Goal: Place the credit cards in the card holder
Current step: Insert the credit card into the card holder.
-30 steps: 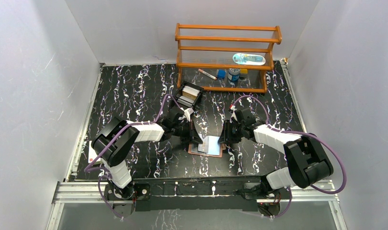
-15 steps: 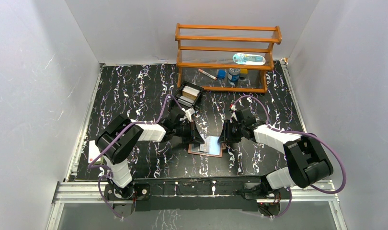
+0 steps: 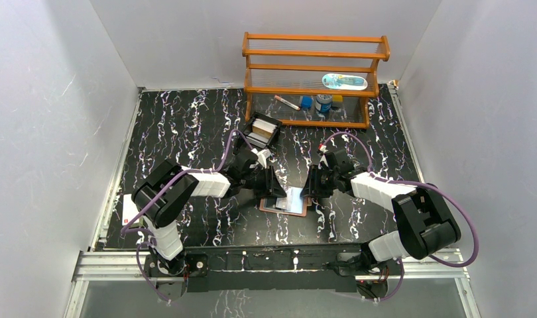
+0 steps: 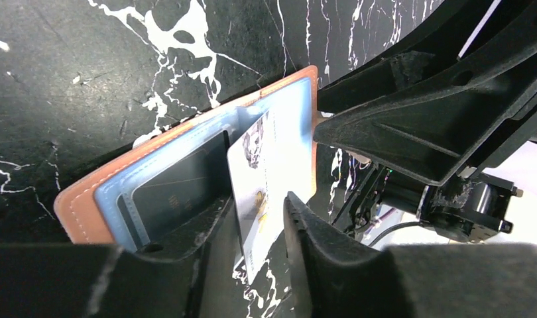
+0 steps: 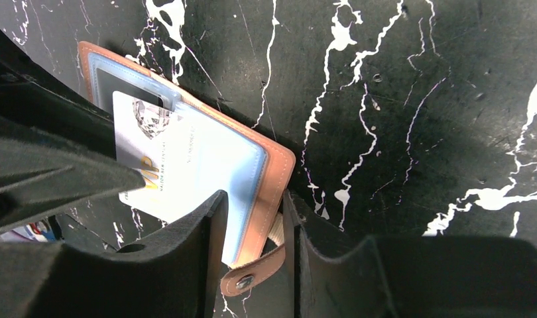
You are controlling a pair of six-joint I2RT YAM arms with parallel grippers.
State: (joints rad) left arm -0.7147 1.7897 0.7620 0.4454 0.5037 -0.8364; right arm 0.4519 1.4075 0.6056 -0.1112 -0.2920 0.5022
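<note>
Entering a pocket of the tan leather folding card holder [image 4: 87, 202], the white plastic credit card [image 4: 252, 165] is only partly in, between the opening fingers of the left gripper [image 4: 256, 228]; the right gripper [image 5: 252, 225] stands part open around the holder's edge.

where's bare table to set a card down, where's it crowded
Bare: table left of the black tray; the strip between the card holder and the near edge. Crowded: at the holder, where left gripper and right gripper meet.

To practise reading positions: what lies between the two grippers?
The open card holder lies flat between them, best seen in the top view. The left gripper is opening around a white card partly in it; the right gripper stands part open around its edge.
</note>
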